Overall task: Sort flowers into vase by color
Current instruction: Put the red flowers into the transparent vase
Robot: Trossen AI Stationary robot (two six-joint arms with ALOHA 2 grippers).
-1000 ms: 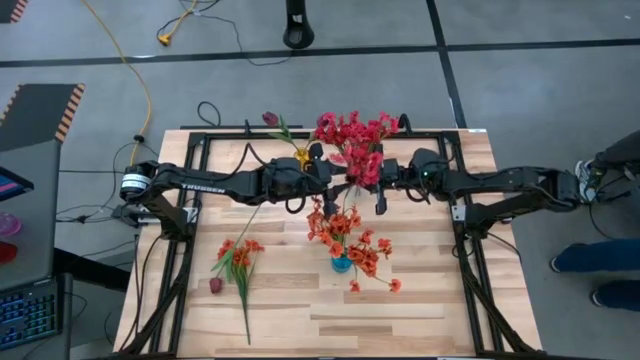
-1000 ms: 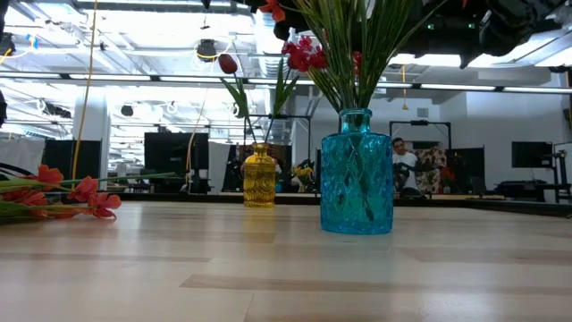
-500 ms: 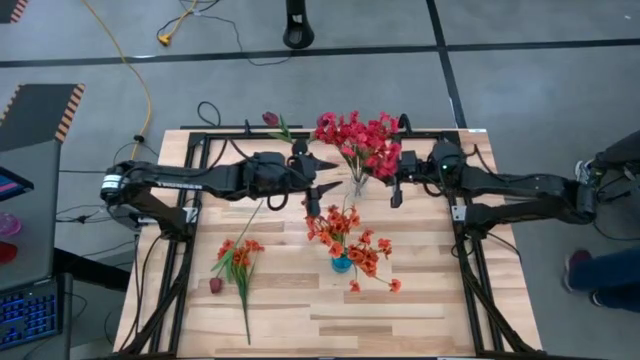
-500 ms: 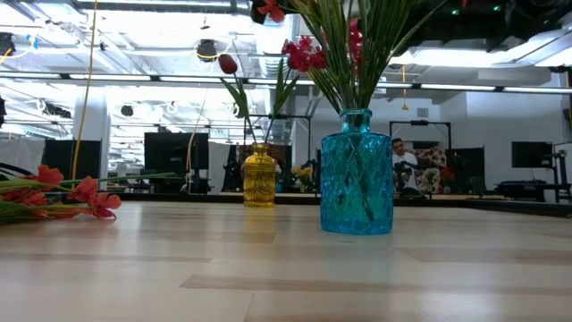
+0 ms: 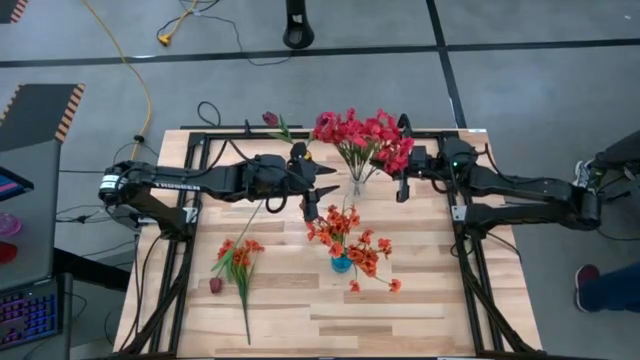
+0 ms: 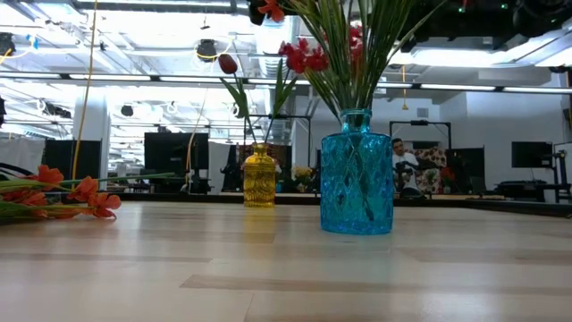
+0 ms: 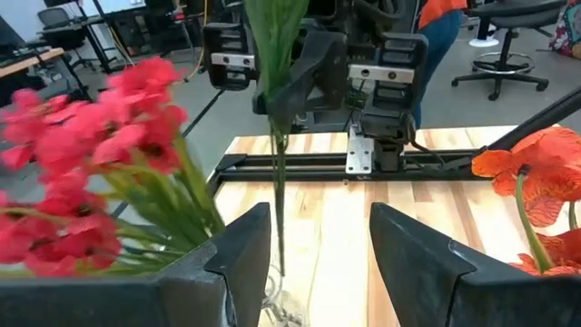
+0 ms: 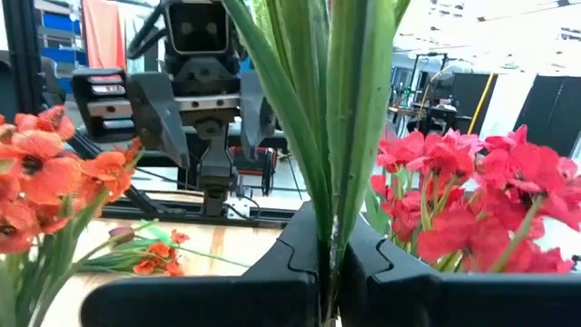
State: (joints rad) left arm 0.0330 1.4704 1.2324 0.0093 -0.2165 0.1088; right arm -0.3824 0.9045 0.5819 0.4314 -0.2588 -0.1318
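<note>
High view shows the left gripper (image 5: 312, 190) released at centre beside the crimson-pink flowers (image 5: 362, 140), the right gripper (image 5: 400, 183) clenched on green stems, probably bringing them to a vase, while low view shows a blue vase (image 6: 356, 173) on the pale wooden worktop (image 6: 268, 277) before a lit workshop.

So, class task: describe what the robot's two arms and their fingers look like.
Both arms are dark, slim and jointed. The left arm carries white lettering and a silver band near its base. Black cables loop along the right arm. The fingers are chunky, matte black and angular.
</note>
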